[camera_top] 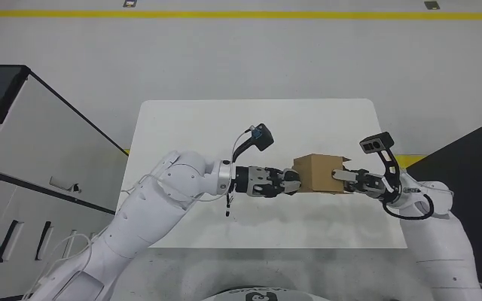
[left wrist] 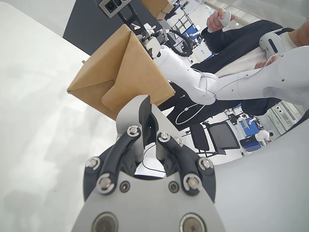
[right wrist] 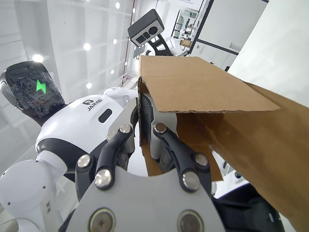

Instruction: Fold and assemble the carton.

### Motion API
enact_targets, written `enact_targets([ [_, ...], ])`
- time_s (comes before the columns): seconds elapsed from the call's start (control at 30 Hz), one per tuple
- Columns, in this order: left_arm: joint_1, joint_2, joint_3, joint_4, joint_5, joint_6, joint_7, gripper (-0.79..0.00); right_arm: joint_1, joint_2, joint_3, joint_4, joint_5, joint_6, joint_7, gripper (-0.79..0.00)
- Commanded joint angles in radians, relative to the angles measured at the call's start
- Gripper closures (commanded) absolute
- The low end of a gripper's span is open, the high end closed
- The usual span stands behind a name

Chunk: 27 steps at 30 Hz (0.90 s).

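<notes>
Grey floor crossed by a yellow line runs beyond a white table, and the brown corrugated carton hangs over the right half of that table, about midway between its far and near edges. It appears lifted clear of the surface and is carried between the two arms. The left gripper meets the carton's left side, its fingers drawn almost together and seemingly pinched on a thin edge at the box's lower corner, though the wrist view leaves that contact a little uncertain. The right gripper is clamped on a cardboard wall at the opposite side, with the sheet plainly sandwiched between its dark pads. Facing the left wrist, the closed end has its flaps folded over one another and tucked. At the right gripper's end a loose flap sticks out past its score line, so that end looks unfinished. Judging by the material, the box should be light and fairly stiff across its panels, but it will hinge readily at the scores and dent if squeezed hard. Its matt surface ought to hold well in rubber pads. Good holds would be wall edges close to a corner, where the board is braced, not the free flaps, which would simply swing.
</notes>
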Motion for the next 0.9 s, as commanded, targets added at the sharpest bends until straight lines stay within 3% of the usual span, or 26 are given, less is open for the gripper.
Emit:
enact_targets([
  [0.0,0.003,0.001,-0.006,-0.001,0.000,0.001,0.006,0.000,0.000,0.001,0.001,0.002,-0.004,0.000,0.000,0.000],
  [0.57,0.040,0.013,-0.050,-0.021,0.015,0.018,0.017,0.000,0.005,0.005,0.015,0.059,-0.024,-0.024,-0.024,0.000],
  [0.87,0.056,0.020,-0.075,-0.052,0.066,0.018,0.029,0.000,-0.007,0.011,0.012,0.019,-0.050,-0.013,-0.013,0.000],
])
